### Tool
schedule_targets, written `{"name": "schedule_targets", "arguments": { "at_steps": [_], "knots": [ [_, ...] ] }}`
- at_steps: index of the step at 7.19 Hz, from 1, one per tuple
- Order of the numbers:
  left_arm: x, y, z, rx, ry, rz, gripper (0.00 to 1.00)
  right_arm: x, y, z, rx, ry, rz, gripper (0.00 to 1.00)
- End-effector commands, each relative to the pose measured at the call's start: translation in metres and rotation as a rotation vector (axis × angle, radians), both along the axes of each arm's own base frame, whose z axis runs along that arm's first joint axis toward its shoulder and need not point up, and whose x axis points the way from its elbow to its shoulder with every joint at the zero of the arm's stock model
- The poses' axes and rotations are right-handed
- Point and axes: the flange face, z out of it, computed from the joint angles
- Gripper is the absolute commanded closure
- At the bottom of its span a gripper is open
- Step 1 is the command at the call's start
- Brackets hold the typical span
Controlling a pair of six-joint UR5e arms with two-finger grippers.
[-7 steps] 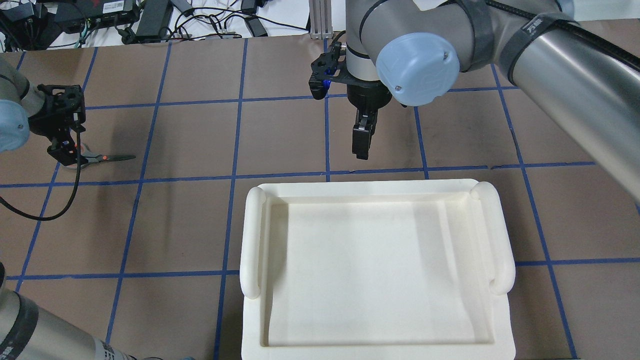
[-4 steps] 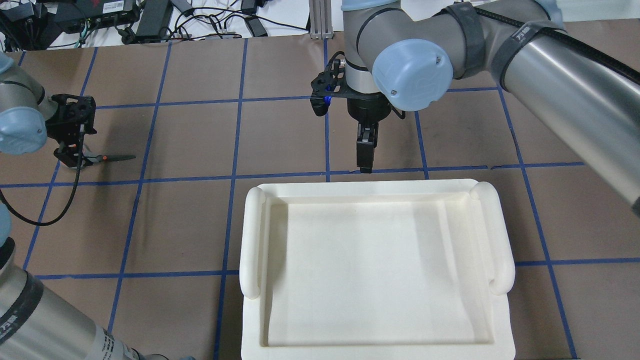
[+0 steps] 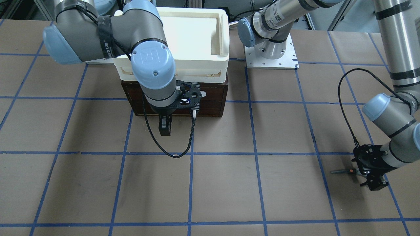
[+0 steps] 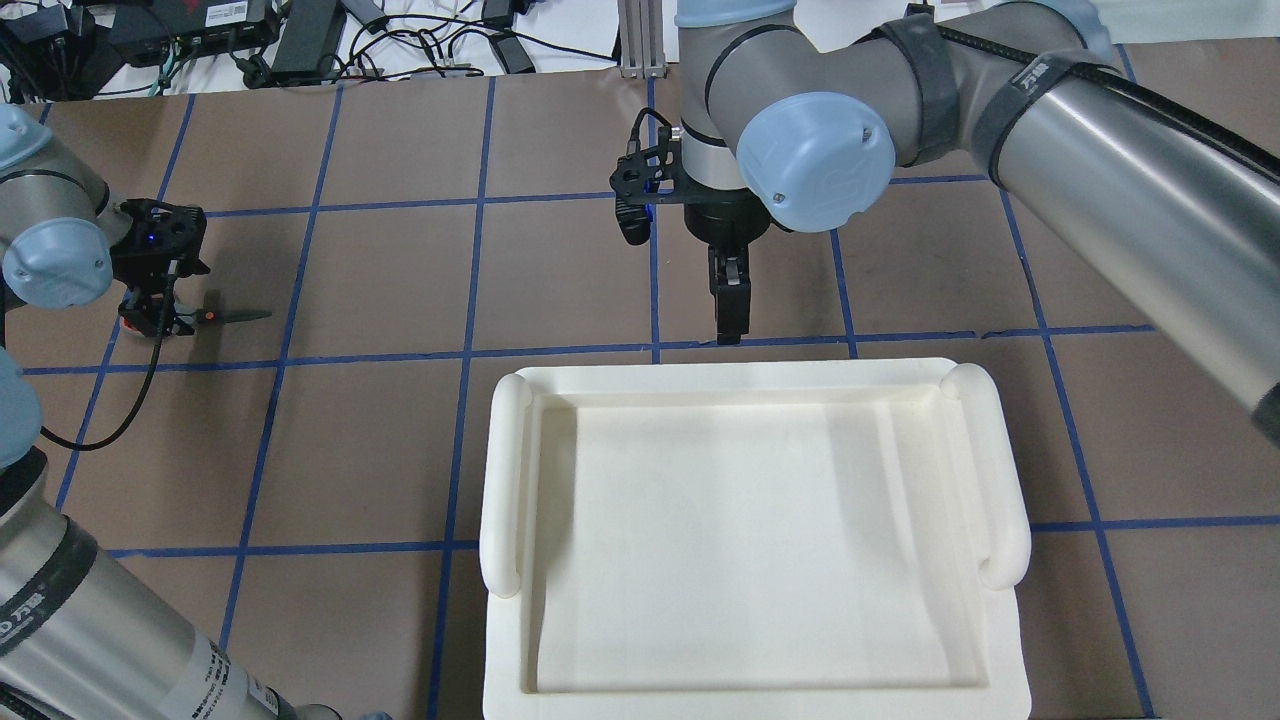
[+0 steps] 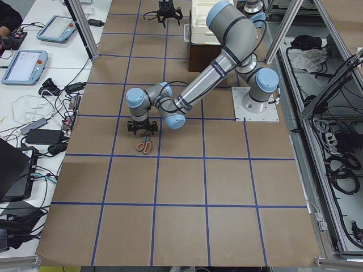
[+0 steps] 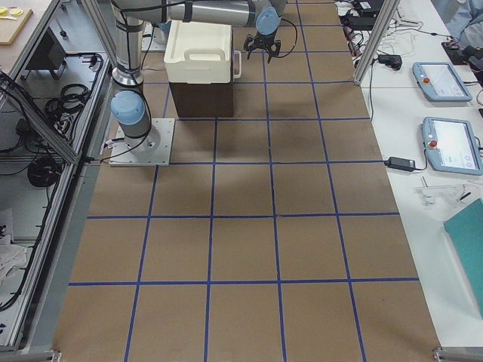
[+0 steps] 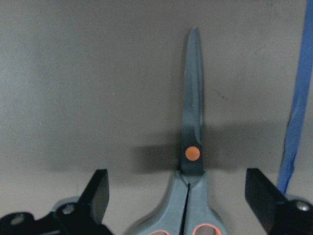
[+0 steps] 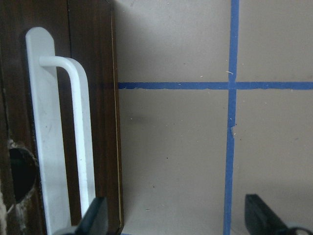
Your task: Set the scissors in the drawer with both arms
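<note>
The scissors (image 4: 228, 316) lie flat on the brown table at the far left, blades pointing toward the middle. My left gripper (image 4: 150, 312) is open and low over their handle loops. In the left wrist view the scissors (image 7: 191, 122) lie between the two fingers, untouched. My right gripper (image 4: 730, 322) is open and hangs in front of the drawer (image 3: 210, 98), which is closed. In the right wrist view the white bar handle (image 8: 80, 137) is just beside the left finger (image 8: 95, 218).
A white plastic tray (image 4: 505, 470) sits on top of the dark wooden drawer cabinet. Blue tape lines grid the table. A black cable (image 3: 347, 98) loops from the left wrist. Operator tables with tablets (image 6: 445, 143) stand beyond the far edge.
My left wrist has turned and come down over the scissors' handles. My right gripper has shifted a little toward the drawer front. The scissors have not moved.
</note>
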Motion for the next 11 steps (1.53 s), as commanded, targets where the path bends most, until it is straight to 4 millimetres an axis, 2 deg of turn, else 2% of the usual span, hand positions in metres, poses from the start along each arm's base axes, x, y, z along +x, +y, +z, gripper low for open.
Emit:
{"name": "schedule_targets", "arguments": {
  "at_steps": [1, 2, 6, 8, 9, 10, 11],
  "knots": [
    [0.015, 0.005, -0.006, 0.010, 0.001, -0.001, 0.06, 0.005, 0.002, -0.011, 0.024, -0.001, 0.018, 0.00],
    [0.026, 0.009, -0.011, 0.016, 0.005, 0.017, 0.06, 0.010, 0.005, -0.013, 0.036, -0.023, 0.014, 0.00],
    [0.026, 0.010, -0.014, 0.021, 0.010, 0.024, 0.10, 0.007, 0.017, -0.021, 0.104, 0.000, 0.020, 0.00],
    [0.024, 0.010, -0.015, 0.020, 0.011, 0.019, 0.21, 0.008, 0.026, -0.027, 0.155, 0.022, 0.022, 0.00],
    [0.024, 0.010, -0.016, 0.021, 0.012, 0.018, 0.22, 0.009, 0.026, -0.030, 0.159, 0.025, 0.025, 0.00],
    [0.023, 0.008, -0.014, 0.016, 0.008, 0.013, 0.66, 0.008, 0.027, -0.034, 0.159, 0.025, 0.025, 0.00],
    [0.022, 0.008, -0.011, 0.014, 0.005, 0.011, 1.00, 0.010, 0.029, -0.038, 0.161, 0.025, 0.028, 0.00]
  ]
}}
